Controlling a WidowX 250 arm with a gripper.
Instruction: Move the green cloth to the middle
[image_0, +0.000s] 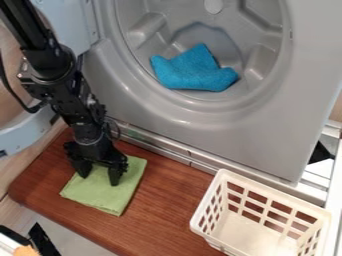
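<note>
Looks like the claw (99, 176) has its fingers spread right over the green cloth (107, 197), which lies directly under it, so I'd just pinch and drag toward the white basket (238, 231) side.

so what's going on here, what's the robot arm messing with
The robot's black gripper is down at the green cloth, its fingers apart. The cloth lies flat toward the left of the brown wooden board, not yet at its middle. A blue cloth lies in the round opening of the grey machine, and a white basket stands at the right.
</note>
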